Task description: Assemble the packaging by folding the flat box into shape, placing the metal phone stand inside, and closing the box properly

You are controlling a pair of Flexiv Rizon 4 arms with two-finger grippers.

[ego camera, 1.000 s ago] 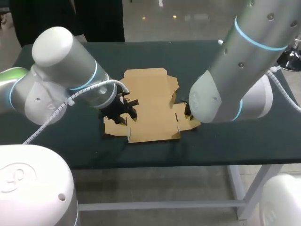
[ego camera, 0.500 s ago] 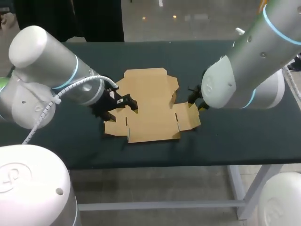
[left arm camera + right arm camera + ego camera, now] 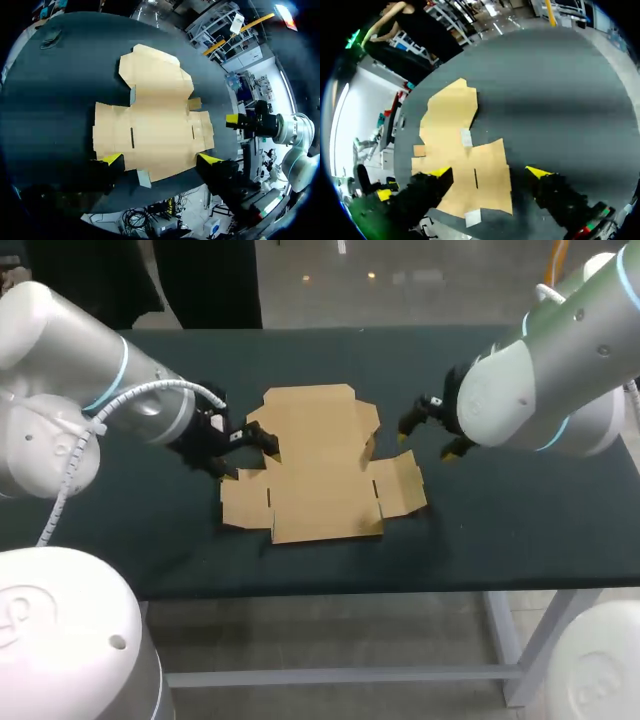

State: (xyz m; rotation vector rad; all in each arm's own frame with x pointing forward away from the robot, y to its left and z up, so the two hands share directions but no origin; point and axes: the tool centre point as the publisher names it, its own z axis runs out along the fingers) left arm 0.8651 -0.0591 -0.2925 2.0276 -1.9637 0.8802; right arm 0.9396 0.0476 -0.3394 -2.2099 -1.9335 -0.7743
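The flat brown cardboard box blank (image 3: 318,465) lies unfolded in the middle of the dark table. My left gripper (image 3: 248,455) hovers open over its left edge, holding nothing. In the left wrist view the blank (image 3: 155,125) lies ahead of and under the open left gripper (image 3: 161,160). My right gripper (image 3: 425,445) hangs open just off the blank's right flap, apart from it. Seen from the right wrist, the blank (image 3: 465,155) lies under the right gripper (image 3: 489,172) and the finger on that side, with bare table under the other. I see no phone stand in any view.
The dark table (image 3: 520,520) has bare surface on all sides of the blank. Small side flaps (image 3: 400,485) lie nearly flat. My other arm's gripper (image 3: 245,121) shows beyond the blank in the left wrist view.
Both grippers have opened and drawn back outward and upward from the blank's side flaps. The blank's main panel lies as before on the table.
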